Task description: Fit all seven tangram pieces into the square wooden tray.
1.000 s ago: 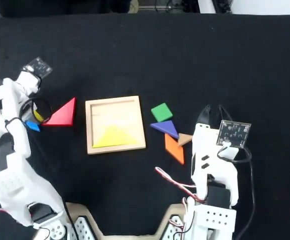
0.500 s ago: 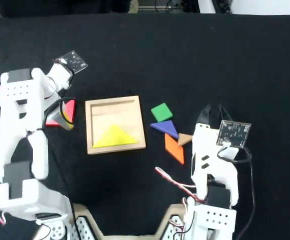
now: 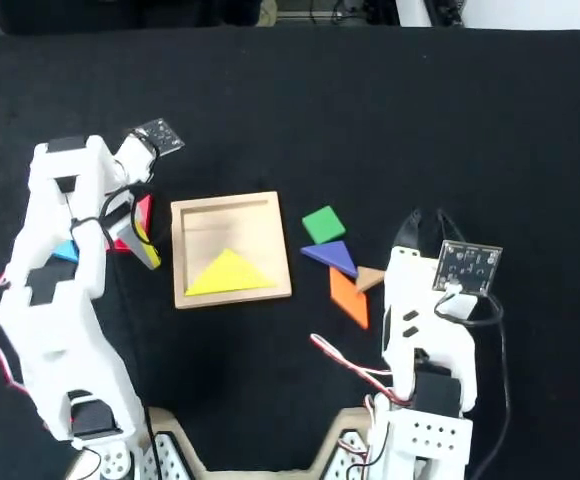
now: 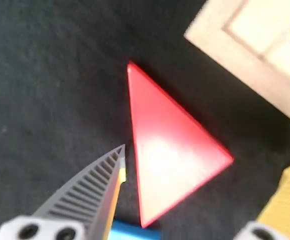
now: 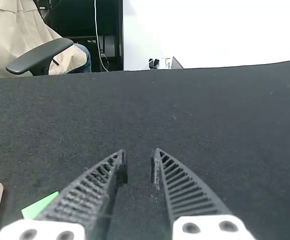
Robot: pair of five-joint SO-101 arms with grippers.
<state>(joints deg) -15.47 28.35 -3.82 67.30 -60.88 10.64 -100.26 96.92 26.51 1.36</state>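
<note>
The square wooden tray lies in the middle with a yellow triangle inside, along its near side. My left gripper hangs open over the red triangle just left of the tray, one finger on each side of it. A blue piece peeks out beside the left arm. To the right of the tray lie a green square, a purple triangle, an orange parallelogram and a small tan triangle. My right gripper rests right of them, open and empty.
The black cloth covers the whole table, with open room at the far side and the far right. A loose red and white cable lies near the right arm's base. An office chair stands beyond the table's far edge.
The left arm swung in from the table's left edge toward the tray and now covers most of the red triangle. The right arm has not moved.
</note>
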